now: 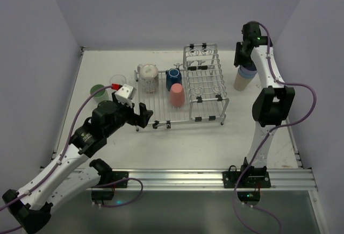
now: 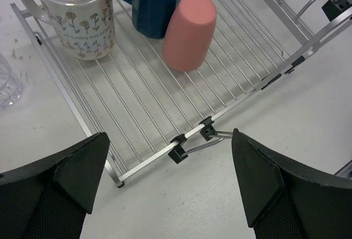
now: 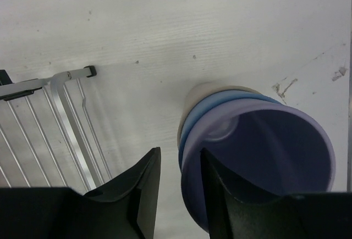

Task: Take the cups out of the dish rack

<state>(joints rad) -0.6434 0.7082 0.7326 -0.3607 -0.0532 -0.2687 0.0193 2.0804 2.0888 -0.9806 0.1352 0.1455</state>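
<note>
Three cups stand on the flat half of the rack [image 1: 161, 111]: a speckled mug [image 1: 148, 78], a blue mug [image 1: 173, 78] and a pink cup [image 1: 177, 95]. In the top view, the left gripper [image 1: 141, 114] hangs at the near-left corner of the rack with its jaws wide open and nothing between them.

From these jaws the pink cup lies at about 2 o'clock, the blue mug at 1 o'clock and the speckled mug at 12 o'clock. The pink cup is upside down with its long axis upright, so we think a grasp from the side across its body fits best. We judge it to be the easiest one for the left arm, because no other cup stands between it and the jaws. The blue mug is just behind it, almost touching.

The right gripper [image 1: 244, 56] is well apart from all three. It is at 3 o'clock of the rack, over a stack [image 1: 243, 79] of unloaded cups. Its jaws are only a little parted and stand on either side of the wall of the lavender cup [image 3: 264, 151], the top one. They do not press it.

A green cup [image 1: 98, 91] and a clear cup [image 1: 117, 80] are already on the table [image 1: 188, 148], at 9 o'clock of the rack.
</note>
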